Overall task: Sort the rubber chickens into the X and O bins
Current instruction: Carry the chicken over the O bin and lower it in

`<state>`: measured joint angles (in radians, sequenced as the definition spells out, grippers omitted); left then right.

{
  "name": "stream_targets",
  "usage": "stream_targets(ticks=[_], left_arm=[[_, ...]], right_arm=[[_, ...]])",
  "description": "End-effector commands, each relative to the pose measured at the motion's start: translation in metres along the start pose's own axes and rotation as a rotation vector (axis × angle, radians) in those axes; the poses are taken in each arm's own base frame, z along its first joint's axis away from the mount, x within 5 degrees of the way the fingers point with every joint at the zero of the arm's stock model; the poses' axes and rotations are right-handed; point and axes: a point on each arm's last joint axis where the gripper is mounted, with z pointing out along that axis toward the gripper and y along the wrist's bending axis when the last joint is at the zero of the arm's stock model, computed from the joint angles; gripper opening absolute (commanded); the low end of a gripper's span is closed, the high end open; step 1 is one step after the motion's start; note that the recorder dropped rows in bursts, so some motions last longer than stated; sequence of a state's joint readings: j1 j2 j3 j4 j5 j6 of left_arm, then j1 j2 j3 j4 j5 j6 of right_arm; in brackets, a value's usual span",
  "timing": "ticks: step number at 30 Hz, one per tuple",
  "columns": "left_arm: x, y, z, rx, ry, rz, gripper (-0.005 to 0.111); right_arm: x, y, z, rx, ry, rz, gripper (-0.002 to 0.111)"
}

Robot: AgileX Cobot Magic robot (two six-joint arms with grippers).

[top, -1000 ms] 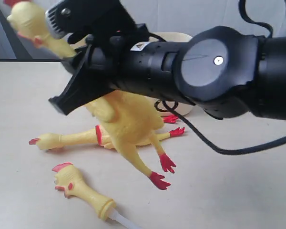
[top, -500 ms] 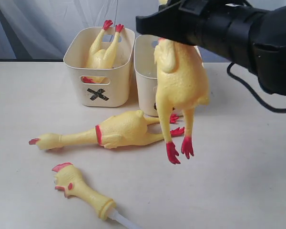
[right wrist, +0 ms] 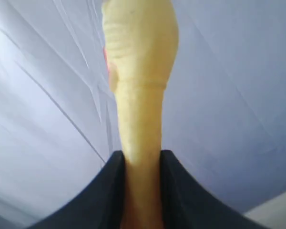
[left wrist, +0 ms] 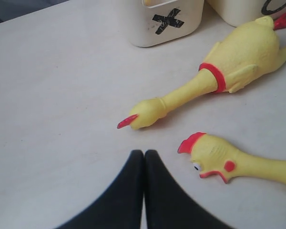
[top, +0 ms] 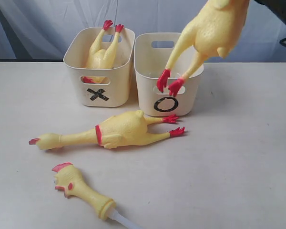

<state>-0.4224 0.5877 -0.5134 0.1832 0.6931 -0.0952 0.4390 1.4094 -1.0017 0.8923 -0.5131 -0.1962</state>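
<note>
Rubber chicken (top: pixel 214 33) — neck pinched by the right gripper (right wrist: pixel 142 164) — hangs tilted, red feet lowest, above the O bin (top: pixel 148 95); left gripper (left wrist: pixel 144 155) pressed together, well apart from that bin.

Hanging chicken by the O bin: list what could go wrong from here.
1. The hanging chicken is tilted, with its feet near the front rim of the O bin and its body off to one side. Released now, it may catch the rim or land outside.
2. The right gripper pinches only the thin neck, so the soft body could swing or slip.
</note>
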Motion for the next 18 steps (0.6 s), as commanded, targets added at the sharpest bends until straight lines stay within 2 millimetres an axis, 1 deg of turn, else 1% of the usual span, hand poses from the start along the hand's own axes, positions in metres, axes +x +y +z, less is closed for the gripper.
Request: stream_targets(ticks=[1, 4, 5, 8, 11, 13, 18], left_arm=[[0.0, -0.001, 0.0, 0.008, -0.018, -0.009, 0.0], [0.0, -0.001, 0.0, 0.008, -0.018, -0.009, 0.0], [0.0, -0.001, 0.0, 0.011, -0.02, -0.012, 0.0], [0.0, -0.001, 0.0, 0.011, -0.02, -0.012, 0.0], [0.0, -0.001, 0.0, 0.011, -0.02, -0.009, 0.0], [0.0, -0.001, 0.0, 0.011, -0.02, -0.009, 0.0], [0.0, -0.001, 0.0, 0.011, -0.02, -0.009, 0.0]], right_arm=[[-0.005, 0.0, 0.014, -0.119, -0.18, 0.0, -0.001], [0.009, -0.007, 0.025, -0.114, -0.215, -0.032, -0.001], [0.015, -0.009, 0.033, -0.101, -0.216, -0.029, -0.001], [0.025, -0.007, 0.051, -0.102, -0.207, -0.033, -0.001], [0.025, -0.001, 0.064, -0.112, -0.219, -0.025, -0.001], [0.022, 0.005, 0.069, -0.132, -0.227, -0.03, -0.001], [0.022, 0.012, 0.069, -0.187, -0.203, -0.092, -0.001]])
